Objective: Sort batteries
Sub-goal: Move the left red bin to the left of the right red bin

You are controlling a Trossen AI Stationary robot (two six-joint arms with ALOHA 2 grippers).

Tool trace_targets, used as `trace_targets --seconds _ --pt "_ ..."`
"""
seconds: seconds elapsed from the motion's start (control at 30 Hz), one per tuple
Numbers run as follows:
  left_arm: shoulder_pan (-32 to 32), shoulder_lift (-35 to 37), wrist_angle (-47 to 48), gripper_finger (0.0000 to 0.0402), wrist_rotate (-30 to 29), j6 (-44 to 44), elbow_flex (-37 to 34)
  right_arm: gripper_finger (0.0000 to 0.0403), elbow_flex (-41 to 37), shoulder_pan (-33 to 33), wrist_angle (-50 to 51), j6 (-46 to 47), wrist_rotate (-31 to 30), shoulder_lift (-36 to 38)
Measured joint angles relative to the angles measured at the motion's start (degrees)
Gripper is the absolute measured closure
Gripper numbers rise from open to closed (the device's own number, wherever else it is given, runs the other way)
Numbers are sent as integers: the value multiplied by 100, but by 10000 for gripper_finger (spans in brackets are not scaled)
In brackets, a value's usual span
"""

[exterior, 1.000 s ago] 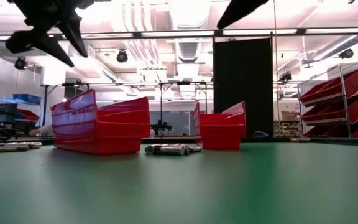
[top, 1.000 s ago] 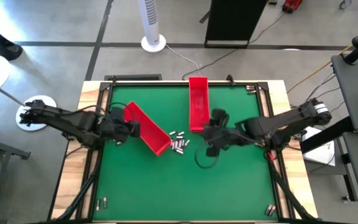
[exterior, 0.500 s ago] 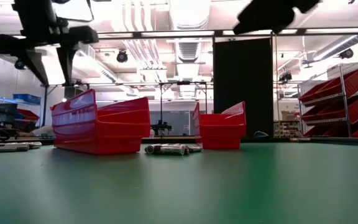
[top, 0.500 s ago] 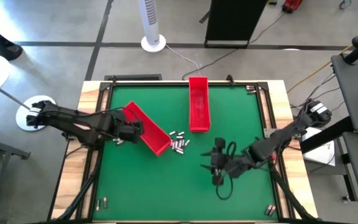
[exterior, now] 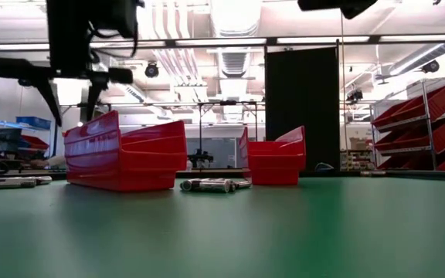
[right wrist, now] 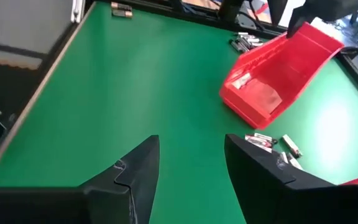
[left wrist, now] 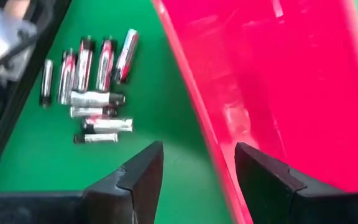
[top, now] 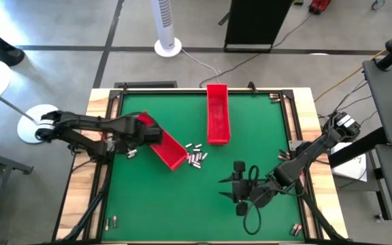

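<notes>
The left claw [top: 143,132] hovers over the upper end of the slanted red tray [top: 162,141] on the green tabletop [top: 182,197], its fingers [left wrist: 143,177] set wide apart with nothing between them; its wrist view shows one finger above the tray's wall and the other above bare green. A cluster of batteries [left wrist: 92,78] lies on the tabletop just beside that end of the tray. More batteries [top: 195,155] lie loose between the slanted tray's lower end and the straight red tray [top: 217,113]. The right claw [top: 239,192] hangs over bare tabletop nearer the front, well apart from both trays, its fingers [right wrist: 138,171] also spread wide and empty.
</notes>
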State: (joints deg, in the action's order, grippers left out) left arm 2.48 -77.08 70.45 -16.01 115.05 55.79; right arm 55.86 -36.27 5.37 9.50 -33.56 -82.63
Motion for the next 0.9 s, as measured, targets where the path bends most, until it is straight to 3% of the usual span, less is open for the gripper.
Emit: trace_targets --seconds 0.13,0.3,0.43,0.63,0.9 --pt "140 -249 -246 223 163 -11 0 236 0 15 -13 -79 -5 0" --pt "235 -559 -280 238 128 -647 37 246 0 -24 -15 -212 47 2" --pt "273 -773 -331 284 119 -928 37 256 -6 -24 -24 -233 60 -96" --pt "360 -914 -376 387 330 -1022 45 271 95 -22 -37 -321 154 -559" --pt "775 -508 -90 400 245 -1816 547 297 617 -24 231 -306 697 -1341"
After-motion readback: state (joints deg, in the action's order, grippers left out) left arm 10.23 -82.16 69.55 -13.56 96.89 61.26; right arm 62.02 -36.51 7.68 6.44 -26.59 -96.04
